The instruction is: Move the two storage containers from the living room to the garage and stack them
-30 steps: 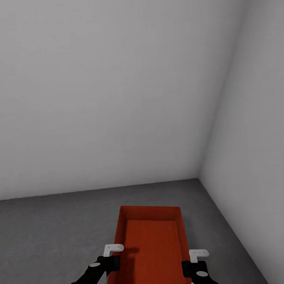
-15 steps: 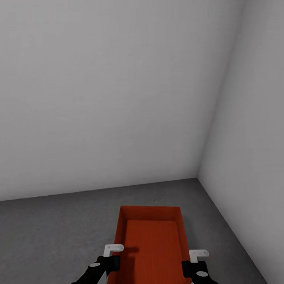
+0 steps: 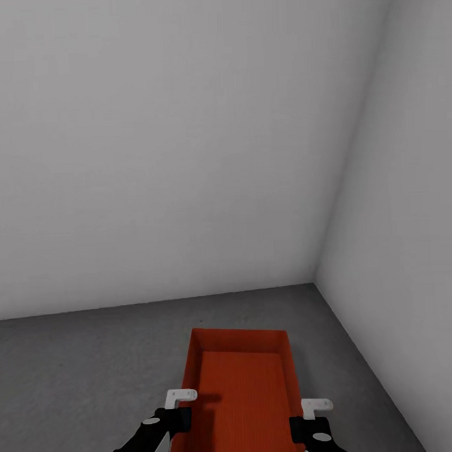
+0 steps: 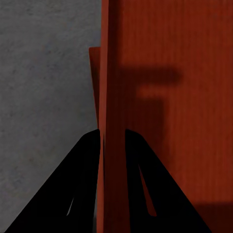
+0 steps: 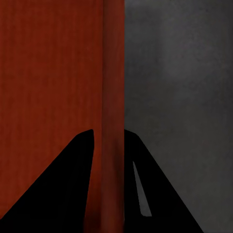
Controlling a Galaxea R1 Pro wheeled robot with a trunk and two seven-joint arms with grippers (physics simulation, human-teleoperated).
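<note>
Orange-red storage container (image 3: 243,388), long axis pointing away toward the garage wall corner, is held over the dark grey floor (image 3: 74,368), each long side wall clamped between closed jaws of the left gripper (image 4: 112,138) and right gripper (image 5: 112,136).

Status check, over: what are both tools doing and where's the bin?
Left tool shut on left wall of orange-red open-top plastic bin. Right tool shut on right wall. Bin over dark grey speckled floor, near white wall corner.
</note>
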